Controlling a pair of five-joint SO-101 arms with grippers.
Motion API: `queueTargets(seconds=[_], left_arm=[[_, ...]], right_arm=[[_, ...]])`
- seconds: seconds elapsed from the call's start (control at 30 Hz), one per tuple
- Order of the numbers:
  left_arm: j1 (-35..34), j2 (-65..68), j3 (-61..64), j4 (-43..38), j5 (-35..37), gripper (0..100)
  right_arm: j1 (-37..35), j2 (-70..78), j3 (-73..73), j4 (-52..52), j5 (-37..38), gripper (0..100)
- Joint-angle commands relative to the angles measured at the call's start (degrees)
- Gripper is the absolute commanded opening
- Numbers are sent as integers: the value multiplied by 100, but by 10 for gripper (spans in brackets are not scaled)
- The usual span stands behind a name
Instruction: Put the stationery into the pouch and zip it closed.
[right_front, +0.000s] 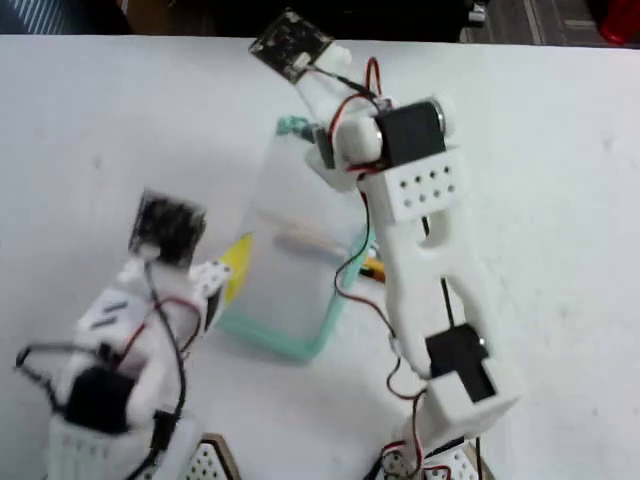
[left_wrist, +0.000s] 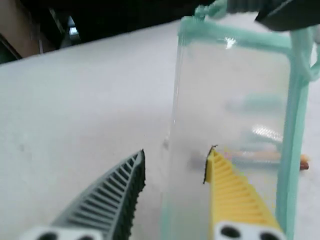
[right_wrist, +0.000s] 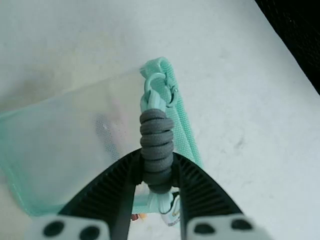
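Left arm: folded low at near edge of table, wrist angled inward. Left gripper: spread wide, grey finger and yellow finger well apart, tips level. Right arm: stretched long toward far side, wrist bent down at far end. Right gripper: black fingers clamped on grey cord.

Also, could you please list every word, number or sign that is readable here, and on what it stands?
None can be read.
The pouch shows no print.
A small pale tag by the grey pull cord, which the right gripper holds, may bear marks, but they are too blurred to read.
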Motion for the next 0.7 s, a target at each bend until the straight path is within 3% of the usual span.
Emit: queueTargets(seconds=[0.0, 0.23, 0.67], left_arm=[[-4, -1640, -62, 484, -26, 219], [-4, -1895, -79, 888, -18, 282], [-48, -1912, -941, 1600, -62, 284]], right_arm=[[-295, -848, 299, 119, -70, 17], [-866, -2026, 1116, 119, -70, 17], [-1692, -4084, 2435, 119, 0, 17]])
